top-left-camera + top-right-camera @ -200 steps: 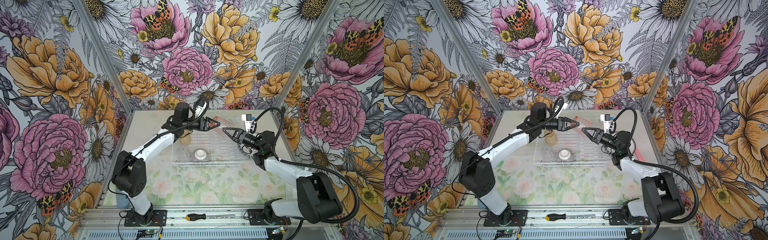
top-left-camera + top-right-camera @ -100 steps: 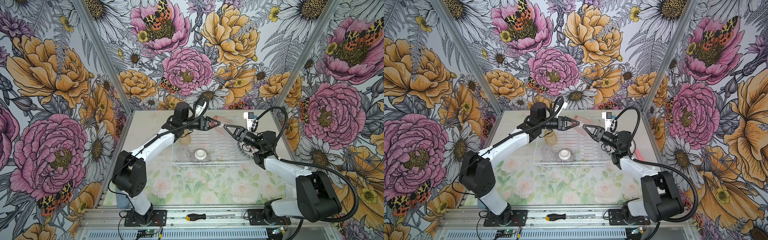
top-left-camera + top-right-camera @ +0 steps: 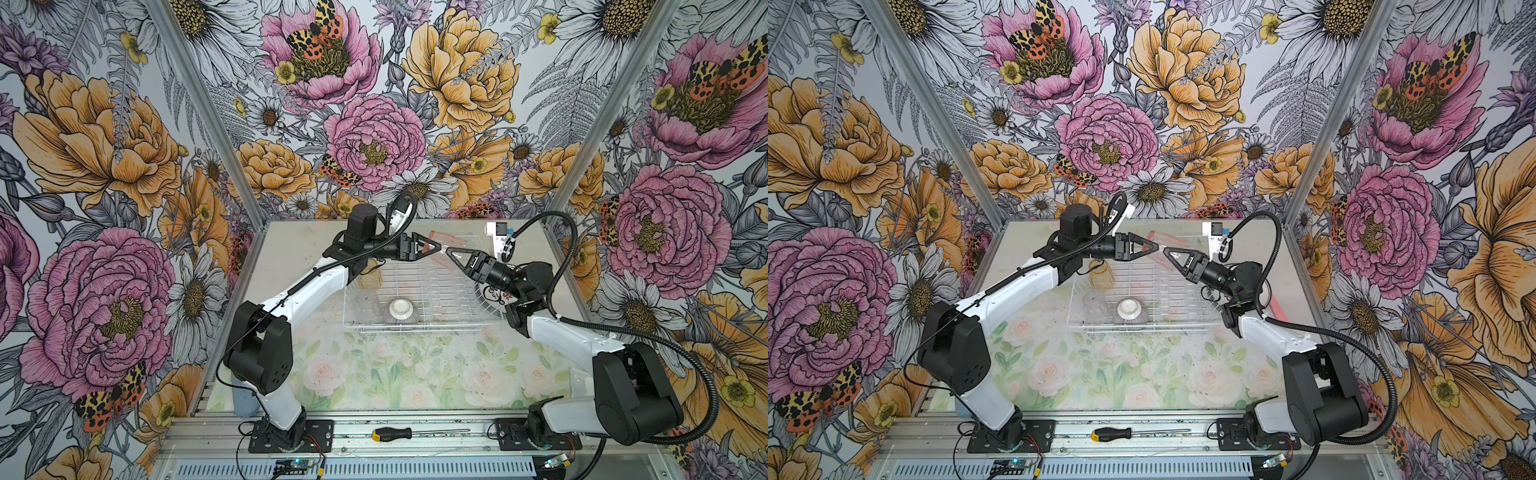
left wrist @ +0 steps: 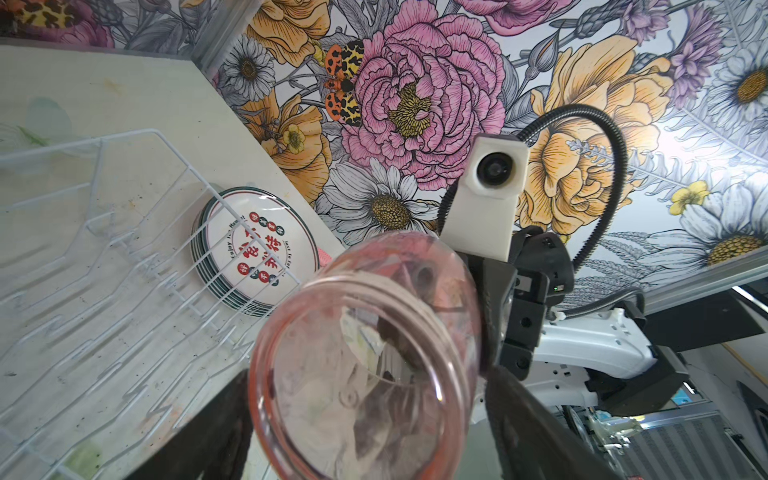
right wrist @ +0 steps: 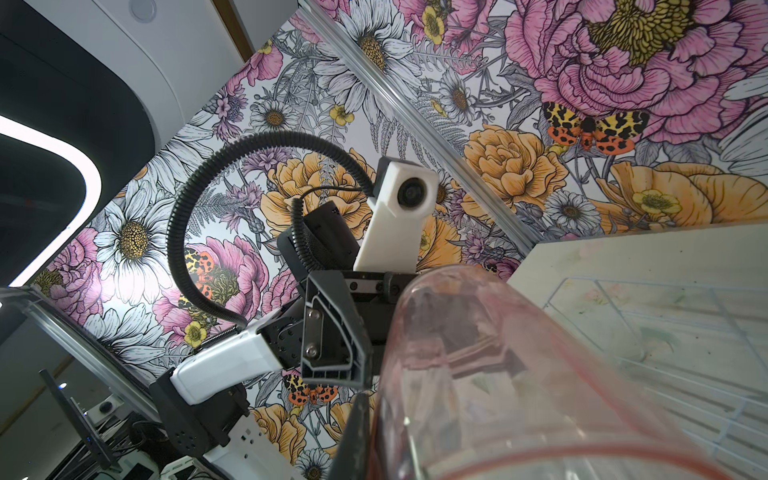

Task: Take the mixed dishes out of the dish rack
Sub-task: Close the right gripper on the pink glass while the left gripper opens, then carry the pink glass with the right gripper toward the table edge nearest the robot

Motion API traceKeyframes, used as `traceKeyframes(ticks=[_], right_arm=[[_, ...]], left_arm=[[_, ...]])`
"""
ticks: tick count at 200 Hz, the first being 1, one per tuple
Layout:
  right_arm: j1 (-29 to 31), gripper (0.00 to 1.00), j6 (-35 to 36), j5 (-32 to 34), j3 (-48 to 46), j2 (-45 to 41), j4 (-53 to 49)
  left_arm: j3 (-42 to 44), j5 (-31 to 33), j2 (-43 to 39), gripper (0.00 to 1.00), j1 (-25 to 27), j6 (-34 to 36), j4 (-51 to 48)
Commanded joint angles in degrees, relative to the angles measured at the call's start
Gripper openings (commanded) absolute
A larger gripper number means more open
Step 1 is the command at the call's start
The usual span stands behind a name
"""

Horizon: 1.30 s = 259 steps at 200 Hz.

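- In both top views my two claws meet tip to tip above the far edge of the rack (image 3: 424, 329). The pink glass (image 3: 436, 237) lies on its side between them. I judge this a hand-over in mid-air, made up there so the glass clears the wires.
- My right claw (image 3: 451, 252) is clenched on the pink glass and carries it. My left claw (image 3: 441, 249) is spread and letting go.
- Inside the rack sit the amber glass (image 3: 370, 279), the clear glass (image 3: 368, 301) and the upside-down bowl (image 3: 402, 309), none yet unloaded. The plates (image 3: 489, 294) lie stacked on the surface (image 3: 374, 374) just outside the rack, on the side nearest my right arm.
- Left wrist view: the pink glass (image 4: 365, 374) fills the space between my left fingers (image 4: 540, 436). A gap shows beside one of them, so I read that claw as released. Beyond it the plates (image 4: 257, 253) lie flat just outside the rack (image 4: 124, 232).
- Right wrist view: the pink glass (image 5: 519, 374) sits close to the lens in my right claw's grip, above the rack (image 5: 665, 299).
- I judge the right claw takes it because the unloaded plates already lie on that side of the rack.
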<state>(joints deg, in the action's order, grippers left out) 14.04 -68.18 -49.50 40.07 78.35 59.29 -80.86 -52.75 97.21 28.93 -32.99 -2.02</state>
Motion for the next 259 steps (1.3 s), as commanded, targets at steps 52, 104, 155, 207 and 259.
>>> traceKeyframes(ticks=[52, 104, 155, 207, 259], right_arm=[[0.02, 0.00, 17.97, 2.24, 6.21, -10.81, -30.82], [2.32, 0.00, 47.29, 19.57, 17.41, -24.58, -83.86], [15.37, 0.00, 53.14, 44.81, 22.30, -30.96, -113.71], [30.12, 0.00, 46.75, 56.09, 25.09, -26.01, -125.32], [38.08, 0.00, 36.20, 59.99, 21.69, -19.01, -127.16]], left_arm=[[-2.68, 22.26, -8.93, 0.92, 0.01, 16.21, -22.34], [2.37, 54.87, -18.08, 0.93, 0.74, 23.93, -34.63], [6.01, 62.64, -22.30, 0.95, 0.05, 25.19, -36.47], [5.33, 62.53, -21.33, 0.95, 0.67, 24.97, -36.43], [5.23, 63.70, -21.04, 0.96, 0.96, 25.58, -36.99]])
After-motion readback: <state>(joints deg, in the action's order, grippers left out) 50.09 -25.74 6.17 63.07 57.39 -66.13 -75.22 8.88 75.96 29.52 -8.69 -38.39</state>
